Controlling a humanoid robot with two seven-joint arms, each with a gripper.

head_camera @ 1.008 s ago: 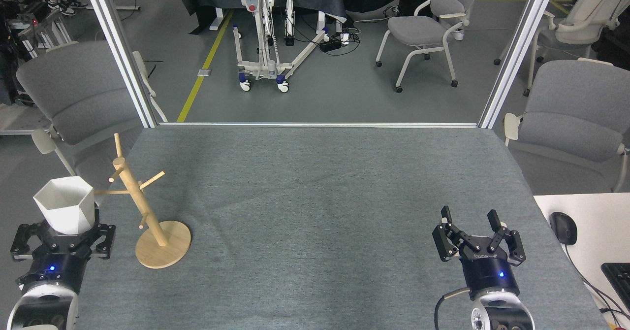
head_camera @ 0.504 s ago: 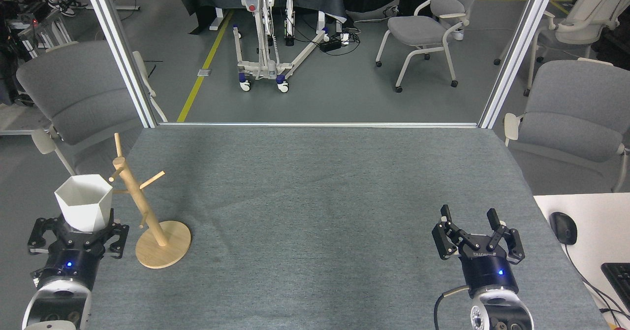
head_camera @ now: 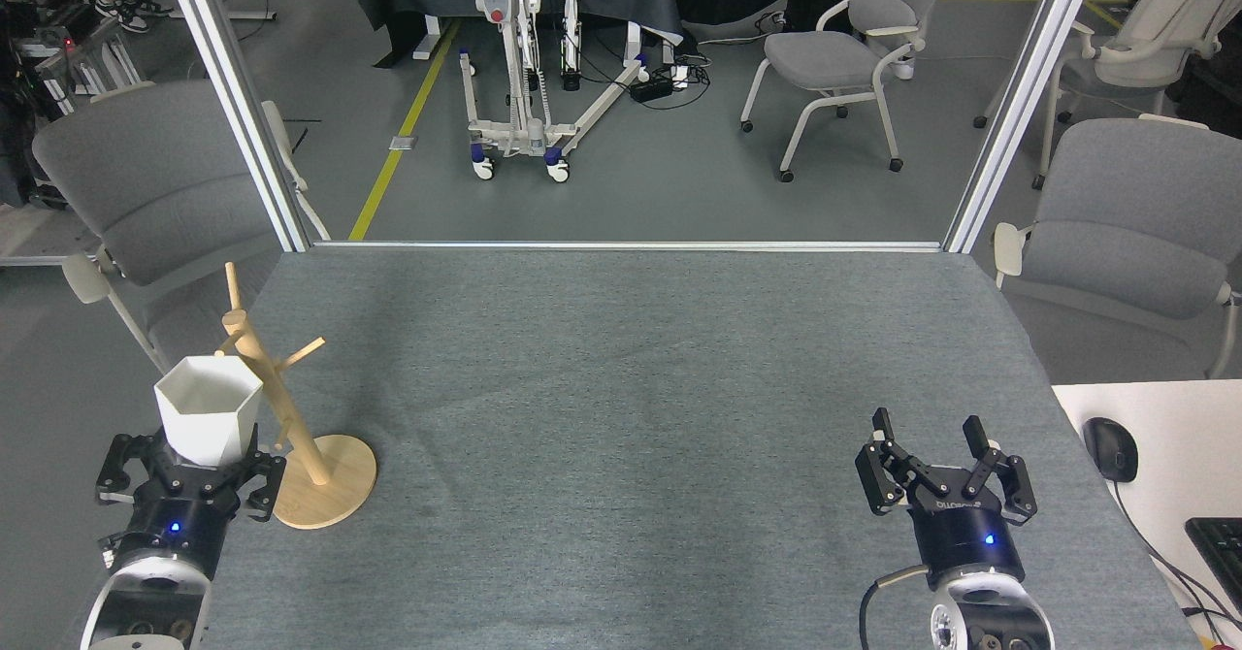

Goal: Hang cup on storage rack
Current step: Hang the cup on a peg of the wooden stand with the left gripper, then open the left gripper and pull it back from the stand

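The white faceted cup (head_camera: pixel 207 421) stands upright in my left gripper (head_camera: pixel 194 464), which is shut on its lower body at the table's front left. Its hexagonal rim faces up and its handle is hidden. The cup's right side overlaps the post of the wooden storage rack (head_camera: pixel 278 415); whether they touch cannot be told. The rack's round base (head_camera: pixel 333 490) rests on the grey table just right of my left gripper. My right gripper (head_camera: pixel 941 451) hovers at the front right, open, with nothing between its fingers.
The grey felt table (head_camera: pixel 621 388) ends at a metal frame at the back. Grey chairs stand off the left edge (head_camera: pixel 136 194) and right edge (head_camera: pixel 1135 213). A white desk with a mouse (head_camera: pixel 1111 448) and keyboard (head_camera: pixel 1221 541) adjoins the front right.
My left gripper has carried the cup rightward toward the rack, from well left of it to overlapping its post. The right arm has barely moved.
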